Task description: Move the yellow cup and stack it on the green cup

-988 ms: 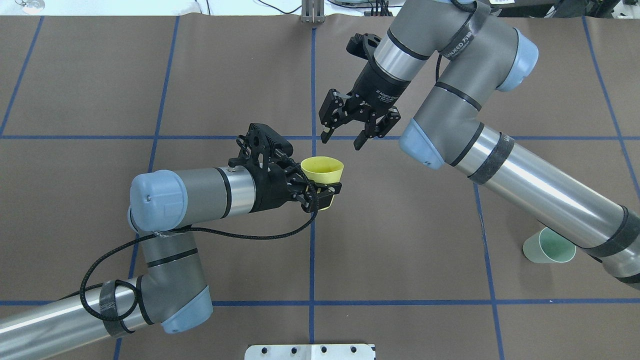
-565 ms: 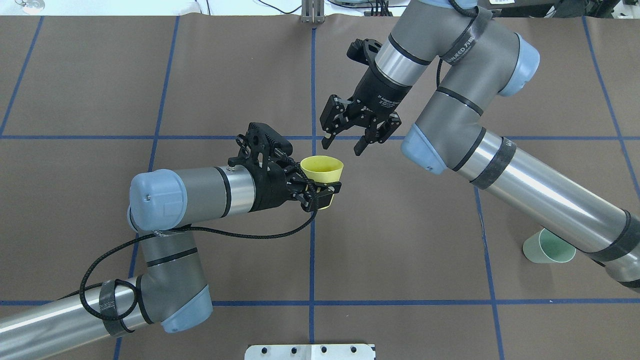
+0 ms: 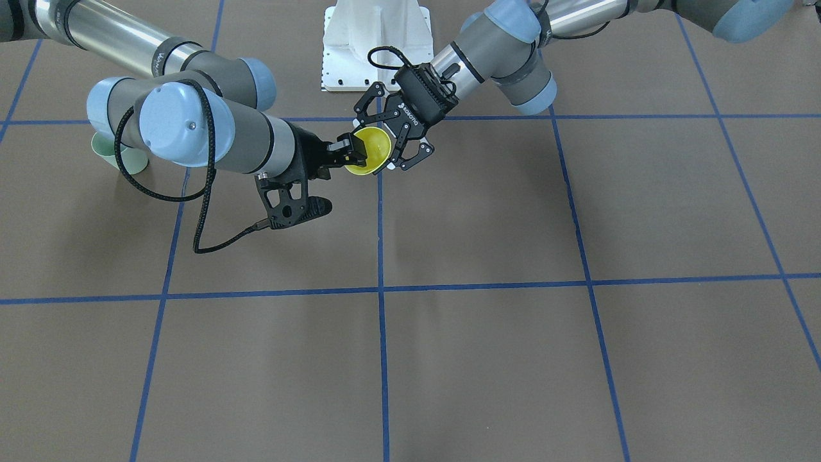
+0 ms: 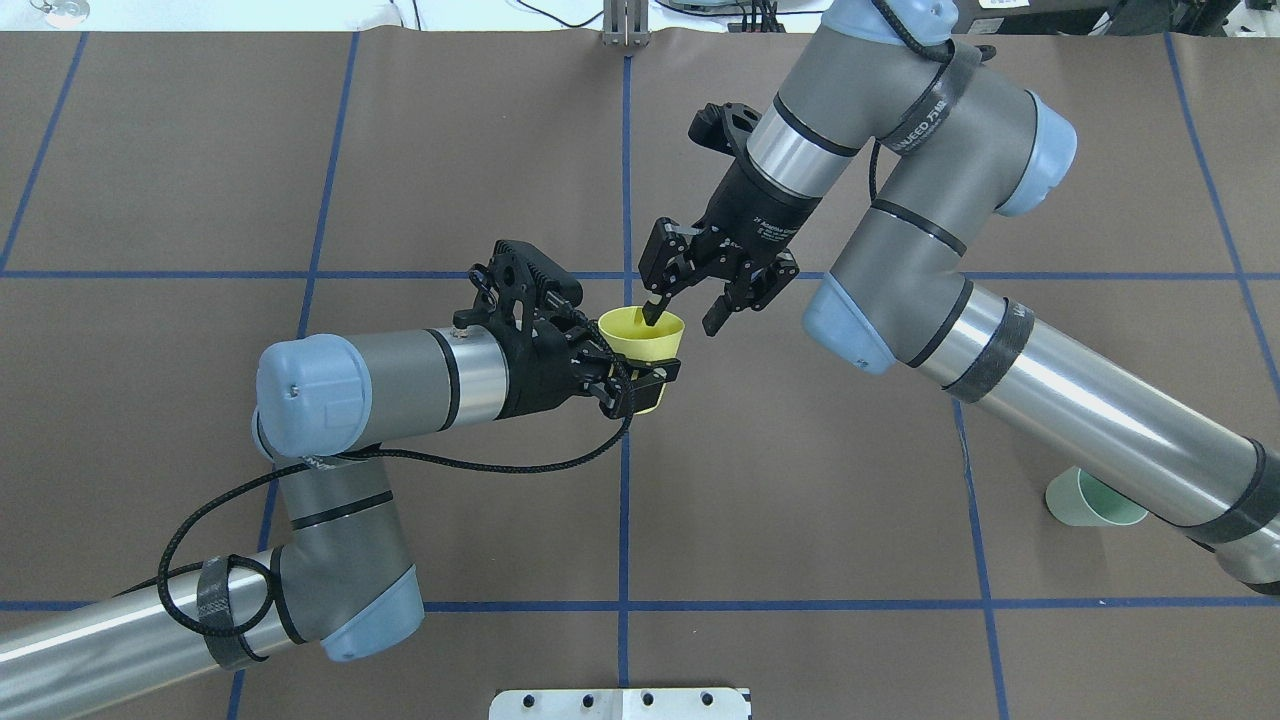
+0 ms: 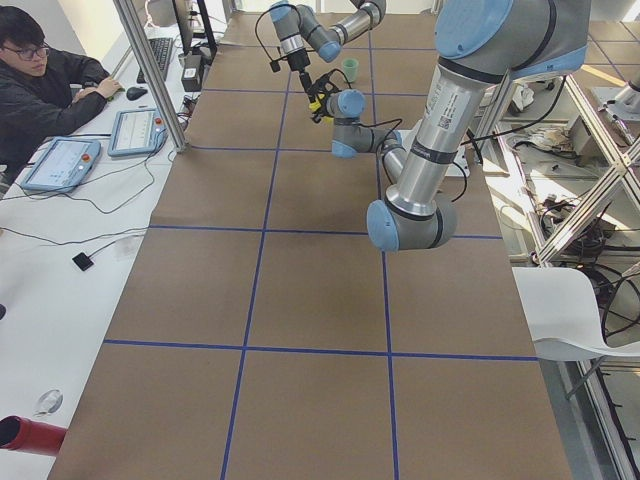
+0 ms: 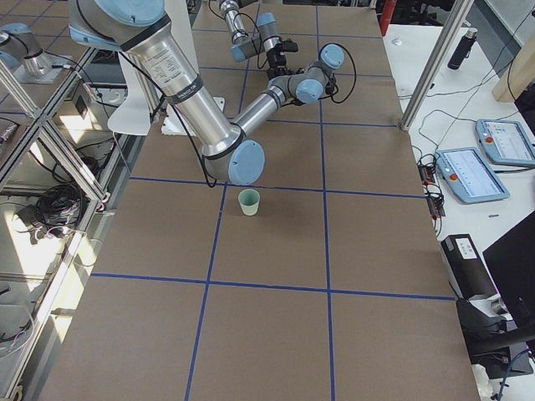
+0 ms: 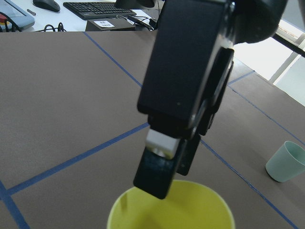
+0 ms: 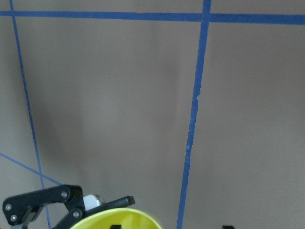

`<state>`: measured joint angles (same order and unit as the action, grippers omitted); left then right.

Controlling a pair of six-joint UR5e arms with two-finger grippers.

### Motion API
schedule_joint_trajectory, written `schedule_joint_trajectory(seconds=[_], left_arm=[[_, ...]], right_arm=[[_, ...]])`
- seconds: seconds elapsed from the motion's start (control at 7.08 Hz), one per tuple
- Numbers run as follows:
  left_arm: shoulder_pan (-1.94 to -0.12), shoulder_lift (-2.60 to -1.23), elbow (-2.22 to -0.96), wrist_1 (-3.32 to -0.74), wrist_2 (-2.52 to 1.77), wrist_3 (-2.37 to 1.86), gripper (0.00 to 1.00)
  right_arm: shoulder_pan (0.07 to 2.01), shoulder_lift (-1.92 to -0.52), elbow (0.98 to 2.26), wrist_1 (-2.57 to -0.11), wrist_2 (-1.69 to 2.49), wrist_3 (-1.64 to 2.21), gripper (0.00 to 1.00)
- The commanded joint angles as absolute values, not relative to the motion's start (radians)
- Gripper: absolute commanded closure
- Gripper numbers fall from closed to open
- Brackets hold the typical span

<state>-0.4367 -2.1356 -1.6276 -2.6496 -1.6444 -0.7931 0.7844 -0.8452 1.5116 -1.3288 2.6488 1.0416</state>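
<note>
pinching the small bright yellow plastic cup [image 4: 655,345], left gripper [image 4: 638,372] offers it; right gripper [image 4: 681,320], fingers spread, straddles the rim. a hard squeeze could buckle it loose.

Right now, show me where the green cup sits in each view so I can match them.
Exterior front-facing: green cup upper left, partly hidden.
Overhead exterior: green cup lower right.
Exterior left: green cup top centre, far end.
Exterior right: green cup centre, upright.
Left wrist-mounted: green cup right edge.
Right wrist-mounted: not in view.
Shared landmark: the yellow cup near the table's middle.
</note>
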Motion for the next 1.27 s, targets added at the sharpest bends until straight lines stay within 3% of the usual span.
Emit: schedule_joint_trajectory(seconds=[0.0,0.14,0.42,0.85,0.99,1.13], left_arm=[[-0.437,-2.137,-1.628,-2.651,-1.643,-0.793,1.0],[-0.437,-2.137,-1.628,-2.651,-1.644,-0.792,1.0],[-0.439,-2.137,-1.629,-2.651,-1.643,-0.793,1.0],[-0.44,-2.137,-1.628,-2.651,-1.643,-0.795,1.0],[-0.44,-2.138,-1.629,-2.651,-1.643,-0.801,0.71],[-0.439,-2.141,-1.628,-2.651,-1.641,-0.817,0.01]], right_arm=[[0.766,-0.847,1.513,-1.328,2.648,1.042,0.37],[0.765,-0.847,1.513,-1.328,2.649,1.042,0.43],[0.765,-0.848,1.511,-1.328,2.649,1.04,0.7],[0.765,-0.851,1.512,-1.327,2.649,1.04,1.0],[0.765,-0.856,1.52,-1.325,2.649,1.04,1.0],[0.765,-0.871,1.534,-1.322,2.64,1.04,1.0]])
